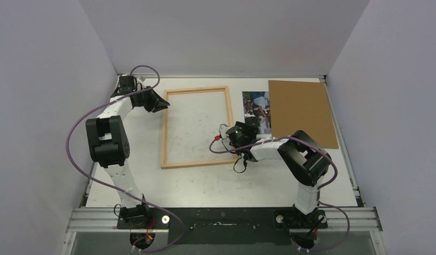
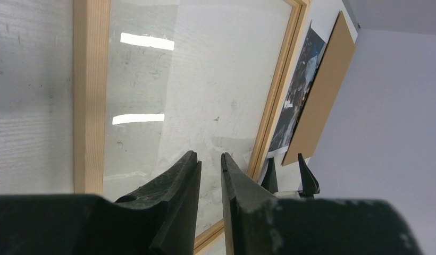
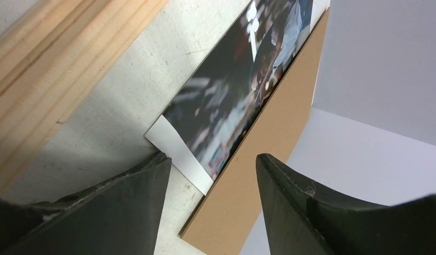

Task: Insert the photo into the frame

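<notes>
The light-wood frame lies flat in the middle of the table, with glass in it in the left wrist view. One rail shows in the right wrist view. The photo lies flat to the right of the frame, its right edge against the brown board. It also shows in both wrist views. My right gripper is open and empty, low at the photo's near end. My left gripper is nearly shut and empty above the frame's far left corner.
A brown backing board lies flat at the back right, beside the photo. White walls enclose the table on three sides. Purple cables loop around both arms.
</notes>
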Available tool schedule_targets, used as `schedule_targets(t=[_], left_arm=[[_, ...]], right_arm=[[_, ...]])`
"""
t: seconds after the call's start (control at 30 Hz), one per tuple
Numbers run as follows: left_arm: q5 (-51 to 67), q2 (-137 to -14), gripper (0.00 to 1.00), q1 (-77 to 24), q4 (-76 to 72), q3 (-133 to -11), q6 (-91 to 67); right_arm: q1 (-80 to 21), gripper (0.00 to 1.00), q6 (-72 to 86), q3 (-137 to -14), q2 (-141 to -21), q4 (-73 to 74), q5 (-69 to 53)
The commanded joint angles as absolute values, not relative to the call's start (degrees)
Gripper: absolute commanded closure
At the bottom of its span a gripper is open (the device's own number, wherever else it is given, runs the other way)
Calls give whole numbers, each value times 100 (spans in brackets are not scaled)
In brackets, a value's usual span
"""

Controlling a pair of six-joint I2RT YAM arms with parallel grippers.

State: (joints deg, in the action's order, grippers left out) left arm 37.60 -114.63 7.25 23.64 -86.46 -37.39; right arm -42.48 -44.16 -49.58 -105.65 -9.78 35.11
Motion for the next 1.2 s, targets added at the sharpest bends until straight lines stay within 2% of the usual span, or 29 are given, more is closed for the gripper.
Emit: schedule_targets(t=[0.0, 0.6, 0.9, 1.17], left_arm=[[3946, -11075, 79, 732, 2004, -8554, -3819], [3953, -11161, 76, 385, 1785, -8568, -4029], [3964, -11338, 70, 48, 1787, -8740, -4081], [3955, -11467, 69, -180, 1760, -8859, -4183]], right_arm=[[-4289, 40, -4279, -4898, -10549, -1153, 3552], [-4097, 50, -4035, -4923, -10138, -1584, 3755], [-4017, 65, -4003, -4838, -10059, -1626, 3760], [-3982, 63, -4163, -4765, -10285, -1865, 3915]])
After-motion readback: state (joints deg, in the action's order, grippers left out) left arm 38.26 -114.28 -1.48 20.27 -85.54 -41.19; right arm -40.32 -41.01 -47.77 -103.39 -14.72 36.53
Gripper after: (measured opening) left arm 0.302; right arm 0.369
